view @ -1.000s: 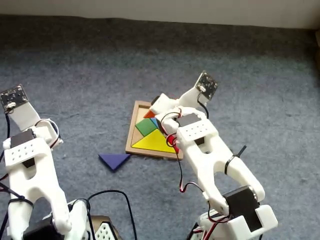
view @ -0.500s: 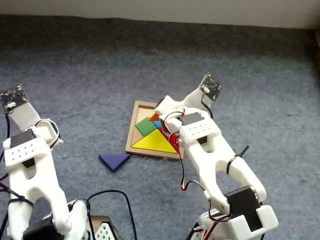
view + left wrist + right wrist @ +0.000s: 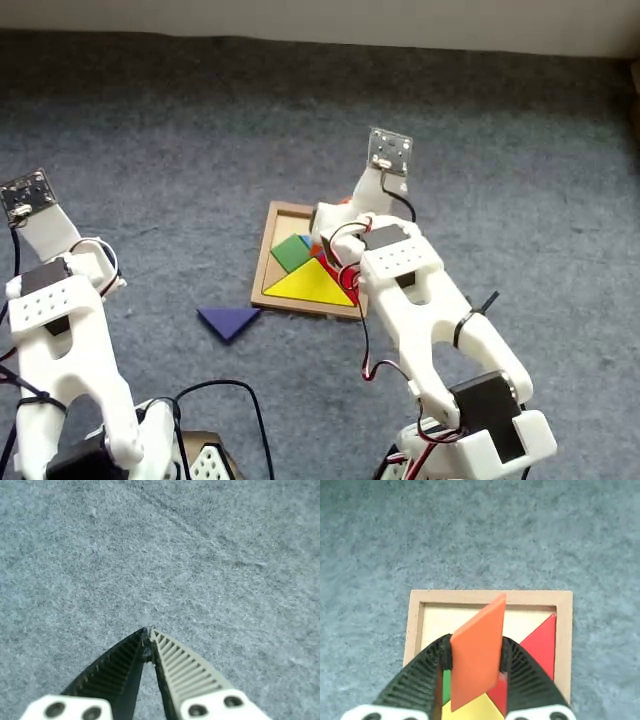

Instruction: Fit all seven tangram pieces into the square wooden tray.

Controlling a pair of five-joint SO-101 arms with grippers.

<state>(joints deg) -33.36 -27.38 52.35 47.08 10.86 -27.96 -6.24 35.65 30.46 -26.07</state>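
Note:
The square wooden tray point(image 3: 270, 262) lies mid-table with a green piece point(image 3: 291, 254), a yellow triangle point(image 3: 308, 284) and a red piece point(image 3: 336, 273) in it. My right gripper point(image 3: 328, 222) hangs over the tray's far part. In the right wrist view that gripper point(image 3: 476, 645) is shut on an orange parallelogram point(image 3: 477, 655), held tilted above the tray point(image 3: 490, 597), near a red triangle point(image 3: 541, 642). A dark blue triangle point(image 3: 230, 321) lies on the carpet near the tray. My left gripper point(image 3: 148, 633) is shut and holds nothing, over bare carpet.
Grey carpet point(image 3: 180, 150) covers the table on all sides of the tray. The left arm point(image 3: 60, 310) stands at the near left, well away from the tray. Black cables point(image 3: 225, 395) loop between the two arm bases at the front.
The right gripper has swung its wrist toward the left and turned the orange piece above the tray. The left arm has not moved.

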